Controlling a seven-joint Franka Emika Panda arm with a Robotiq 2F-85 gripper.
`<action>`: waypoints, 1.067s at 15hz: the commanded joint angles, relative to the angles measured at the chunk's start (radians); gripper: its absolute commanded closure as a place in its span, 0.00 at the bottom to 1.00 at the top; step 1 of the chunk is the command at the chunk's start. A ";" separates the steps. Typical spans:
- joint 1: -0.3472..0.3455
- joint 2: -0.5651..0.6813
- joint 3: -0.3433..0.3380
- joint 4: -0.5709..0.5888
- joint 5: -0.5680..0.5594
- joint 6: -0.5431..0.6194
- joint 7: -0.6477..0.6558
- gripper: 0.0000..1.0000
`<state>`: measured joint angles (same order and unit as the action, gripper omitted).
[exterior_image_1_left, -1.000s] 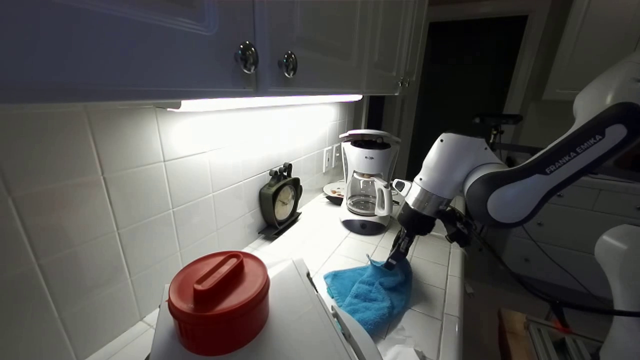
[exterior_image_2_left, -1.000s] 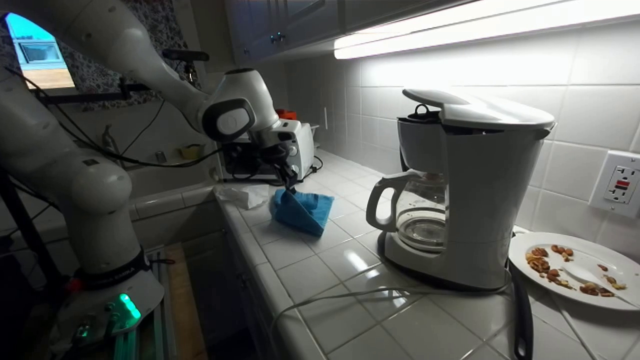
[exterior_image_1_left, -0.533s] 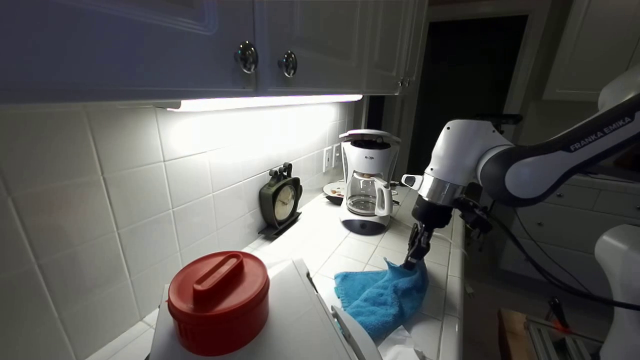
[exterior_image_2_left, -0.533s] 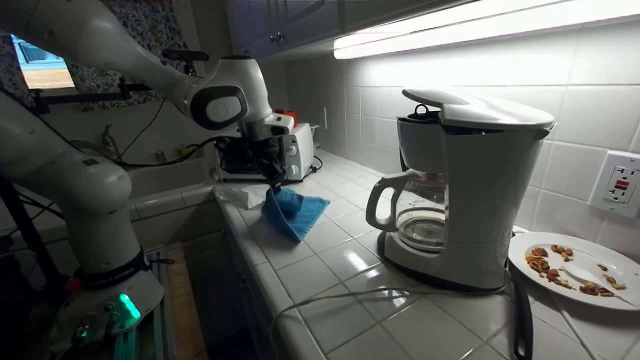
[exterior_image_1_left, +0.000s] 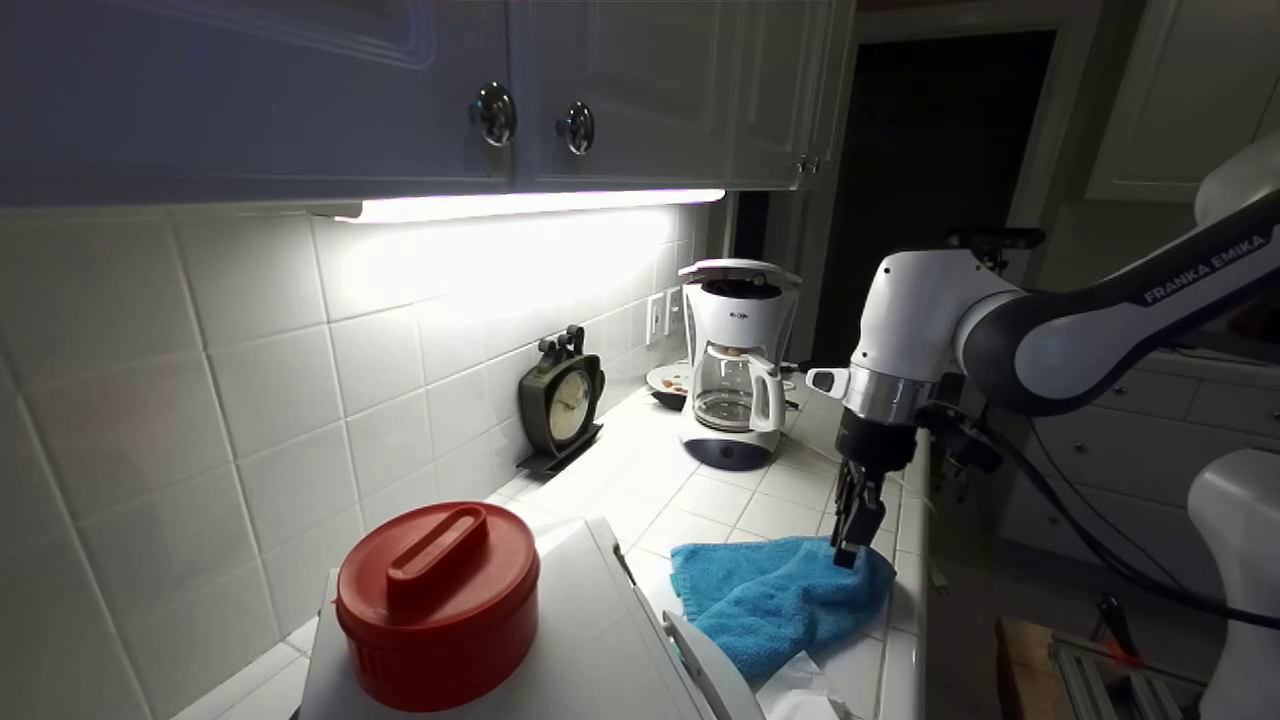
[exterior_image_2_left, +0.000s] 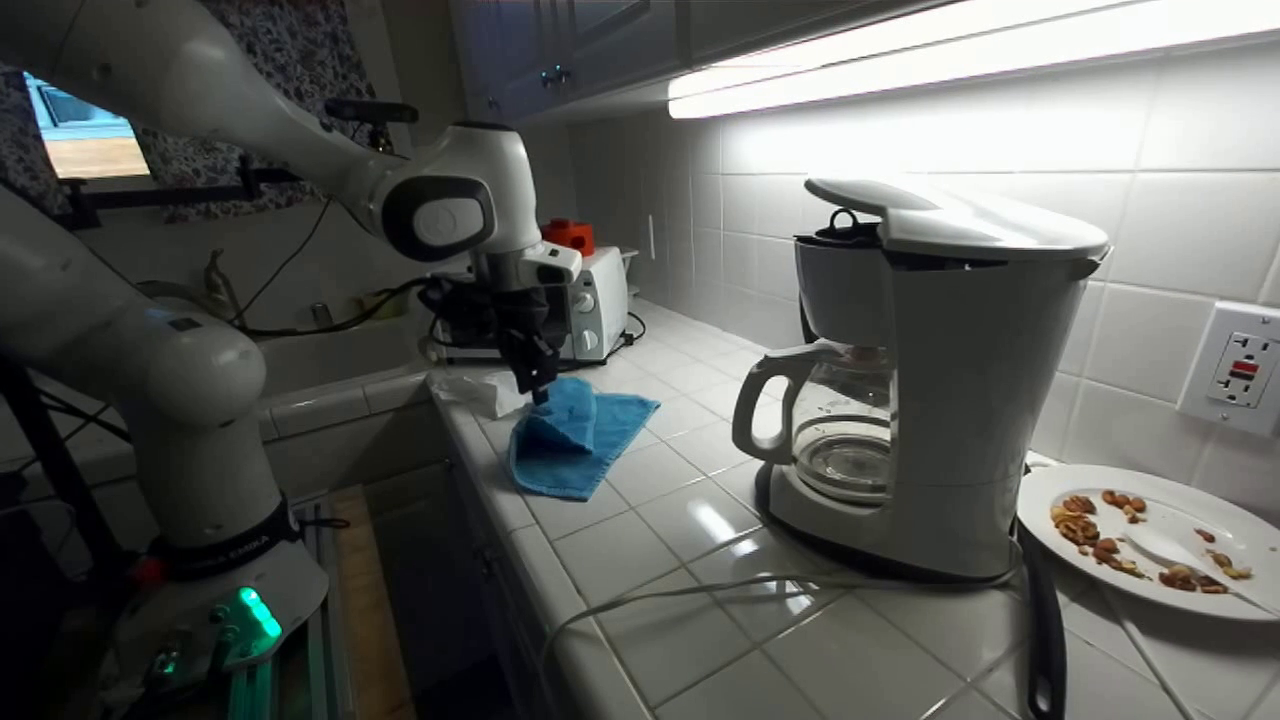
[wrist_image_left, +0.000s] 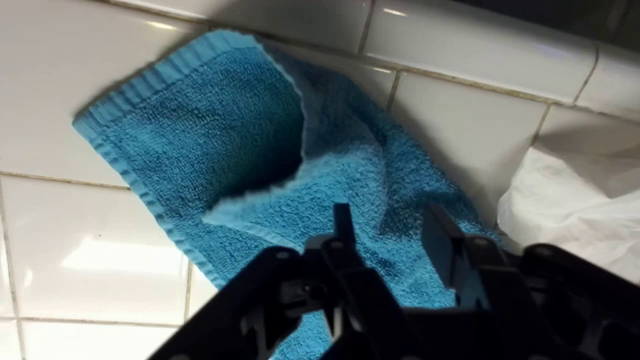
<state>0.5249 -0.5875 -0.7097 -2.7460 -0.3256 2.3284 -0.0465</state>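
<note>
The claw (wrist_image_left: 389, 225) stands empty, fingers (wrist_image_left: 344, 225) partway apart, over the blue towel (wrist_image_left: 325, 187); whether a tip brushes it is hard to tell. The towel lies rumpled on the tiled counter (wrist_image_left: 75, 215).

Kitchen, dim overall. Main light: tube (exterior_image_1_left: 530, 206) under the upper cabinets (exterior_image_1_left: 250, 90), blowing out the tile wall (exterior_image_1_left: 100, 420) just below it. Cabinets pale, raised panels, shiny knobs (exterior_image_1_left: 494, 114). Counter (exterior_image_2_left: 640, 560): white square tile, darker grout, rounded edge, tube glare on the glaze. Outlet (exterior_image_2_left: 1245, 368) on the tile, red strip mid-plate. In an exterior view: sink (exterior_image_2_left: 330, 350) and faucet (exterior_image_2_left: 216, 280) in shadow, patterned curtain (exterior_image_2_left: 300, 45) above, bright pane (exterior_image_2_left: 95, 125) beside it, can't tell window or screen. Black doorway (exterior_image_1_left: 940, 180), pale frame (exterior_image_1_left: 1040, 170), grey drawers (exterior_image_1_left: 1150, 450) right of it. Floor (exterior_image_1_left: 970, 595) too dark to read.
</note>
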 joint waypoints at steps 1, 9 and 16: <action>-0.055 0.011 0.016 0.000 -0.079 -0.013 0.027 0.27; -0.083 0.096 -0.096 0.000 -0.135 0.124 0.055 0.00; 0.022 0.153 -0.206 0.000 0.041 0.170 0.193 0.00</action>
<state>0.4933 -0.4603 -0.8812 -2.7460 -0.3616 2.4776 0.0903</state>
